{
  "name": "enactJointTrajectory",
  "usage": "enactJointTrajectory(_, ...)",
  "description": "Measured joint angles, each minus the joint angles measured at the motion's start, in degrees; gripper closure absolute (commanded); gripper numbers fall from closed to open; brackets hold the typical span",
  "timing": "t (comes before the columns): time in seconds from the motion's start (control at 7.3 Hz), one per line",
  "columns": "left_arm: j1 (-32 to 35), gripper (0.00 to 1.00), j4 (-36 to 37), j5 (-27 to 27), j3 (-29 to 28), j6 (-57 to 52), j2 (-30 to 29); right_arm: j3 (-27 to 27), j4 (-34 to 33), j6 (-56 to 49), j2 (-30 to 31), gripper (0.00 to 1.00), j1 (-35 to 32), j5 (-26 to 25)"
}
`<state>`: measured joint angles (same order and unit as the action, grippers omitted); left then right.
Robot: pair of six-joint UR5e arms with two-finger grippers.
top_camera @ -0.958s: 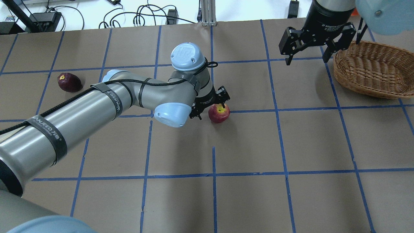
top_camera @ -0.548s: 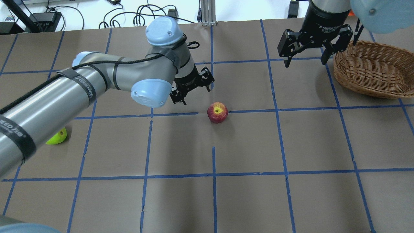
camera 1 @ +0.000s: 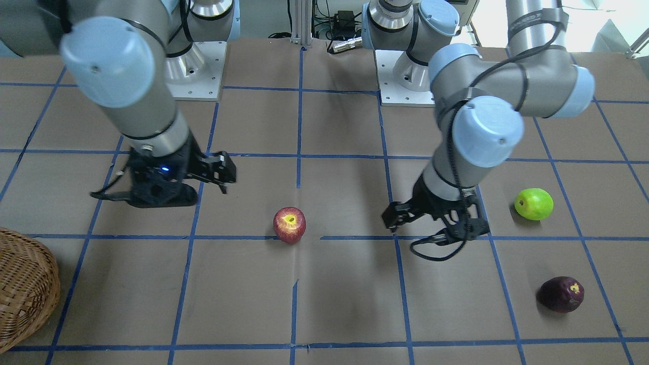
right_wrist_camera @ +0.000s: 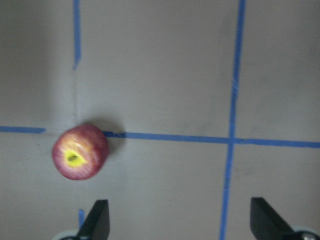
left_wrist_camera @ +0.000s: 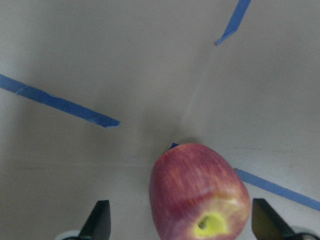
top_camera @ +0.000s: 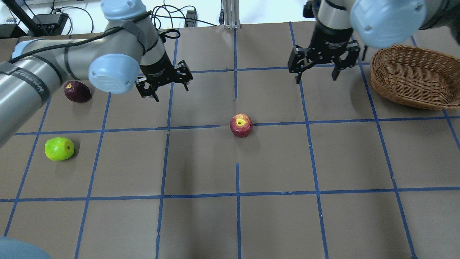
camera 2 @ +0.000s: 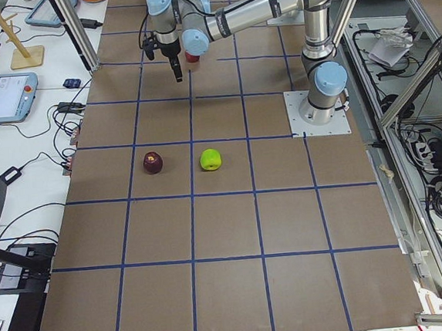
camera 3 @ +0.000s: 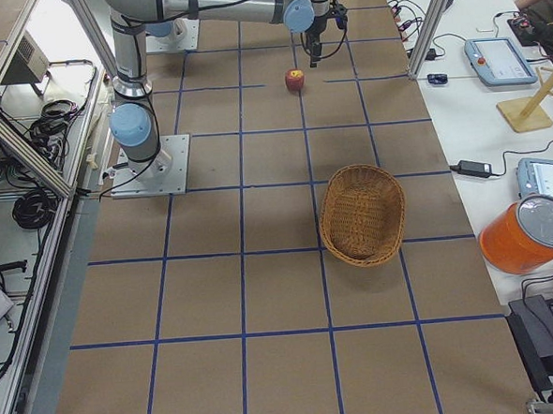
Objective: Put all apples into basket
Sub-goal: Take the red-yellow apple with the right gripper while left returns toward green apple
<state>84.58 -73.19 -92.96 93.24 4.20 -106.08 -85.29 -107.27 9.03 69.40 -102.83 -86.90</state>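
Note:
The red apple (top_camera: 241,125) stands on the table's middle, stem pit up, held by nothing; it also shows in the front view (camera 1: 289,224). The lime green apple (top_camera: 59,148) and the dark purple apple (top_camera: 77,91) lie at the left. The wicker basket (top_camera: 413,77) stands at the far right and has no apple in it. My left gripper (top_camera: 170,90) is open and empty, left of and beyond the red apple. My right gripper (top_camera: 316,77) is open and empty, between the red apple and the basket. The right wrist view shows the red apple (right_wrist_camera: 80,158) below and to the left.
Brown paper with a blue tape grid covers the table (top_camera: 273,216). Cables and power bricks (top_camera: 158,18) lie past the far edge. The arm bases (camera 1: 400,76) stand at the robot's side.
My left gripper has drawn back from the red apple, up and to the left, empty. My right gripper has moved left, away from the basket. The red apple has stayed in place.

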Motion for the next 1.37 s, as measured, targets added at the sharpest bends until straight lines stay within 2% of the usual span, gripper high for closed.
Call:
enactJointTrajectory(0.14, -3.68, 0.0, -0.56, -3.29, 1.01, -8.69, 0.95, -0.17, -5.38, 3.67, -4.5, 0.0, -4.05, 0.14)
enactJointTrajectory(0.41, -12.26, 0.0, 0.07, -6.54, 4.93, -22.98, 2.59, -1.0, -10.11, 7.96, -10.16, 0.0, -8.43, -2.12)
enactJointTrajectory(0.68, -22.82, 0.0, 6.49, -6.77, 9.91, -35.65, 1.93, -4.02, -12.55, 8.69, -11.84, 0.0, -9.28, -3.24)
enactJointTrajectory(0.96, -28.23, 0.0, 11.11, -6.1, 13.76, -41.83, 0.46, -6.93, -14.97, 8.61, -12.03, 0.0, -9.38, -3.46)
enactJointTrajectory(1.1, -29.04, 0.0, 12.19, -5.55, 15.2, -42.65, -0.4, -8.05, -15.43, 8.34, -11.95, 0.61, -9.39, -3.51)
enactJointTrajectory(1.23, -29.33, 0.0, 13.13, -5.32, 15.94, -43.1, -1.52, -8.77, -15.52, 7.94, -11.82, 1.0, -9.16, -3.47)
enactJointTrajectory(1.37, -29.45, 0.0, 13.57, -5.4, 16.13, -43.55, -2.84, -8.86, -15.31, 7.45, -11.6, 1.0, -8.62, -3.21)
